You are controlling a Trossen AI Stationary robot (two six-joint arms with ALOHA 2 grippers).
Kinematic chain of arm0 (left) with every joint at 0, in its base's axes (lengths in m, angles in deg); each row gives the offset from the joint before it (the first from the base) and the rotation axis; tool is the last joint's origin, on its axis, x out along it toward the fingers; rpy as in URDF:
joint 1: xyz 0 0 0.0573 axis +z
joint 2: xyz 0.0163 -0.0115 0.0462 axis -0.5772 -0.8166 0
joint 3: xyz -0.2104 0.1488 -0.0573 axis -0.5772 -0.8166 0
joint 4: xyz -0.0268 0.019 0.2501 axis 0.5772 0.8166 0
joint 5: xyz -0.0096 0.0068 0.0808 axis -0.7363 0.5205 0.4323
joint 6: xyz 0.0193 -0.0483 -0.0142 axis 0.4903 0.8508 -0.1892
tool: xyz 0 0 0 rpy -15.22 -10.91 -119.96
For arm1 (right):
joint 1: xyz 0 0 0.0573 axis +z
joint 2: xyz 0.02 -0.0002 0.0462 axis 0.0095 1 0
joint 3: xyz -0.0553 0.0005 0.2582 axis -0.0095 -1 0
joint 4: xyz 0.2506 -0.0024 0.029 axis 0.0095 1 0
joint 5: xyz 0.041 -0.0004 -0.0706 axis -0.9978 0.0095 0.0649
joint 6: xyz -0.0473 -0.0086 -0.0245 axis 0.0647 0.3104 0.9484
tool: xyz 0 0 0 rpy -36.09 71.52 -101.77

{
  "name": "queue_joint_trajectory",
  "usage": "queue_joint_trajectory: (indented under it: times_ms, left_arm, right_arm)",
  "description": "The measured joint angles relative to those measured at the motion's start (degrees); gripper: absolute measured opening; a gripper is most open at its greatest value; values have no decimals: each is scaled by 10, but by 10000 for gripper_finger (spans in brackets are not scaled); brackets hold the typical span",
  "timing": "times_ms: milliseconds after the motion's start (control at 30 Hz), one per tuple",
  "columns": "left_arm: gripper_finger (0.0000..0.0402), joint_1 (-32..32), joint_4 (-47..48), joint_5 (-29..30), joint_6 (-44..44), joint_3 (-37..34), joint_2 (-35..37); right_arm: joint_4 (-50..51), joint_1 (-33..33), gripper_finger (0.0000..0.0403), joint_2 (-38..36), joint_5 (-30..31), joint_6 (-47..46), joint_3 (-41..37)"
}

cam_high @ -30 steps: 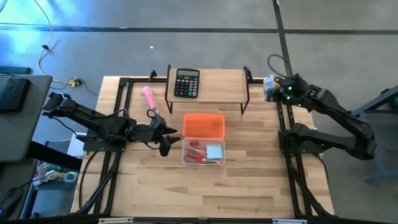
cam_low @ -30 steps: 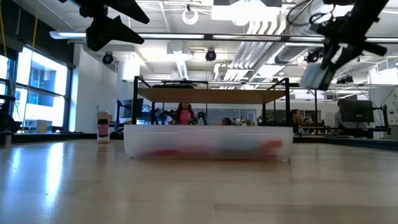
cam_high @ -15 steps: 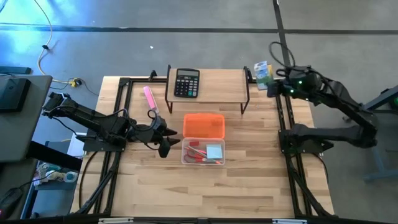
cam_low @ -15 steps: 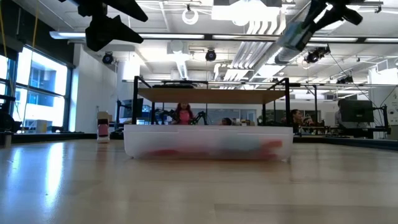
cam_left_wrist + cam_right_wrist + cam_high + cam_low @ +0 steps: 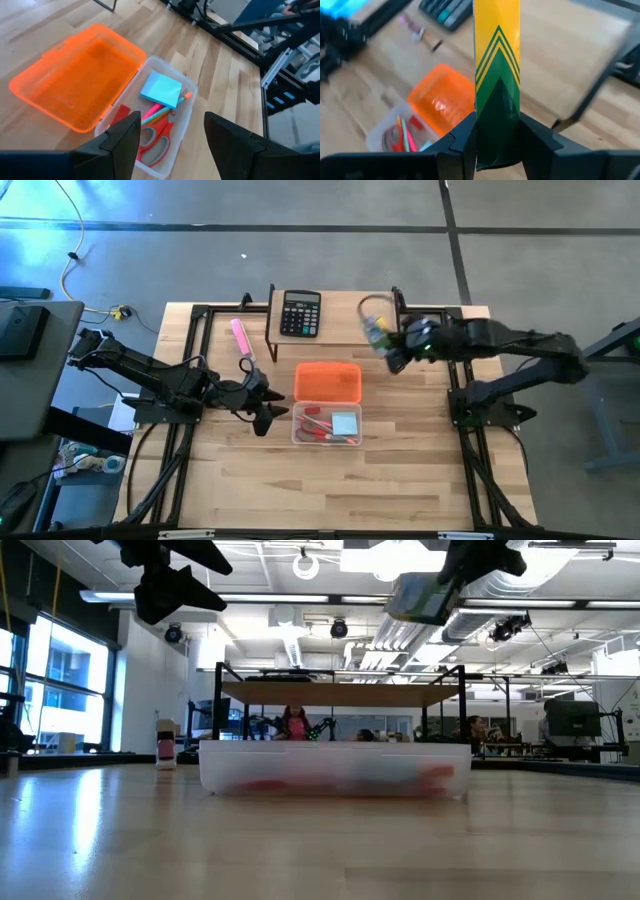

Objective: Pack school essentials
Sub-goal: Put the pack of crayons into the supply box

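The clear plastic box (image 5: 326,423) sits mid-table, its orange lid (image 5: 327,381) folded open toward the far side. Inside lie red-handled scissors (image 5: 152,142), a light-blue sticky-note pad (image 5: 161,88) and thin pens (image 5: 159,113). My right gripper (image 5: 392,348) is shut on the small yellow and green pack (image 5: 376,332), high above the right end of the wooden shelf (image 5: 345,320). My left gripper (image 5: 262,408) hovers open just left of the box, above the table. My right gripper holds the pack by its dark green end (image 5: 496,107), pinched between the two fingers (image 5: 460,142). The yellow end (image 5: 496,25) sticks out forward past the fingertips. The pack is lifted clear, high over the table in the low view (image 5: 425,595).
A black calculator (image 5: 300,313) lies on the shelf's left part. A pink marker (image 5: 241,338) lies on the table left of the shelf. Bare wood stretches in front of the box toward the near edge (image 5: 340,490).
My right gripper has swung from beyond the table's far right corner toward the left, carrying the pack, and now hangs over the shelf's right end. The pack stayed in its hold. My left gripper has kept its place beside the box.
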Motion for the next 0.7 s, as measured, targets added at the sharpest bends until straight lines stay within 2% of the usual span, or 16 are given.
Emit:
queue_joint_trajectory:
  times_ms: [167, 467, 700]
  left_arm:
    - [209, 0, 23, -46, 7, 0, 0]
    - [209, -2, 70, -110, 9, 0, 0]
    - [209, -1, 125, -117, -15, 0, 0]
  right_arm:
    - [1, 66, 112, 71, 4, -11, 22]
    - [27, 153, 112, 201, 56, 28, 107]
    - [66, 216, 112, 289, 107, 41, 151]
